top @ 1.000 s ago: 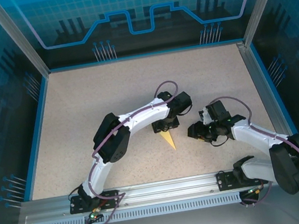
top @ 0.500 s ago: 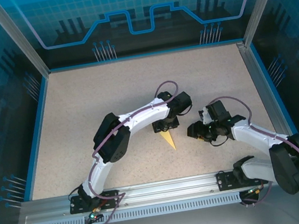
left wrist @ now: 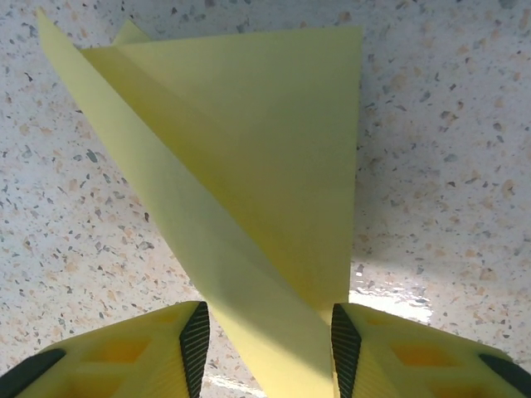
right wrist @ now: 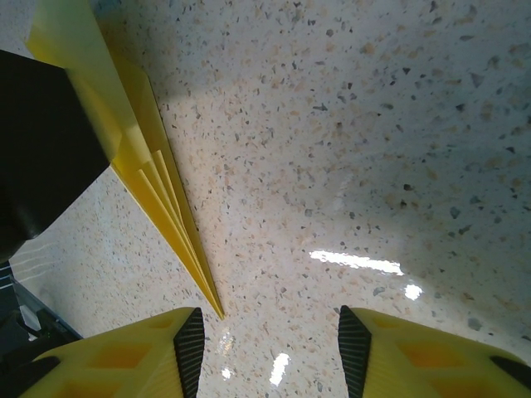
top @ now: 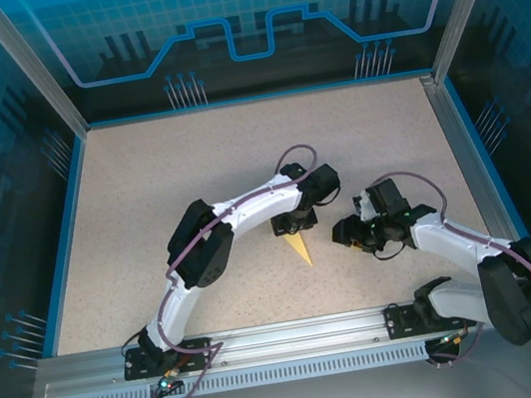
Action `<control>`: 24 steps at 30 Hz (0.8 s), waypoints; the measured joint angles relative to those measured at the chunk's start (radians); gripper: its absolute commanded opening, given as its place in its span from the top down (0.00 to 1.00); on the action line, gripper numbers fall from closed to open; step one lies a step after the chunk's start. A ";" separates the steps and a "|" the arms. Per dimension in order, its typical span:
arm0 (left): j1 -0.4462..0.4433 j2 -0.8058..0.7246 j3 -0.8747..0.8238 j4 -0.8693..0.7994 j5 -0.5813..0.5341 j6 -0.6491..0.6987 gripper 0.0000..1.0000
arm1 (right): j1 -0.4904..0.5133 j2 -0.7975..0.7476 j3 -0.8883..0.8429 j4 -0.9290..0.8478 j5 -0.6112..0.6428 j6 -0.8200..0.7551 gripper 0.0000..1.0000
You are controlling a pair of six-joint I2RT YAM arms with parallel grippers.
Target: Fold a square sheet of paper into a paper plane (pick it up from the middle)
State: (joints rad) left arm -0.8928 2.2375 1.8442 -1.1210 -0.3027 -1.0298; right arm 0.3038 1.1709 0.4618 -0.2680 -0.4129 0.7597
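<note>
Nothing has visibly shifted over the last second. From above, the left gripper (top: 293,226) sits over the wide end of the square sheet of paper (top: 301,248), which is folded to a narrow wedge on the table (top: 144,198). The right gripper (top: 346,236) waits near its right, not touching. Left wrist: jaws spread, the sheet running between them. Right wrist: jaws spread over speckled tabletop, with the wedge's tip near one finger.

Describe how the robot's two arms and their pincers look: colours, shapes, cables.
The left arm and right arm have rounded white link shells joined by black joint housings. A purple cable runs along each, looping free near the wrist. The left pincer and right pincer each have two chunky yellow fingers with black ribbed pads.
</note>
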 measured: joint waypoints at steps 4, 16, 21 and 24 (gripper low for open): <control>0.000 0.000 0.000 0.001 0.000 0.004 0.57 | 0.000 0.000 -0.003 0.000 0.000 0.000 0.50; 0.000 -0.136 -0.175 0.083 0.000 0.008 0.71 | 0.032 0.036 0.002 0.037 -0.022 -0.002 0.51; 0.000 -0.221 -0.274 0.145 0.000 0.003 0.81 | 0.098 0.105 0.047 0.056 -0.023 -0.020 0.55; 0.000 -0.264 -0.341 0.183 0.000 -0.006 0.85 | 0.139 0.153 0.088 0.070 -0.022 -0.035 0.55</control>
State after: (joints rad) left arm -0.8928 1.9739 1.5028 -0.9379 -0.3027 -1.0355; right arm 0.4431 1.3239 0.5499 -0.1978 -0.4347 0.7246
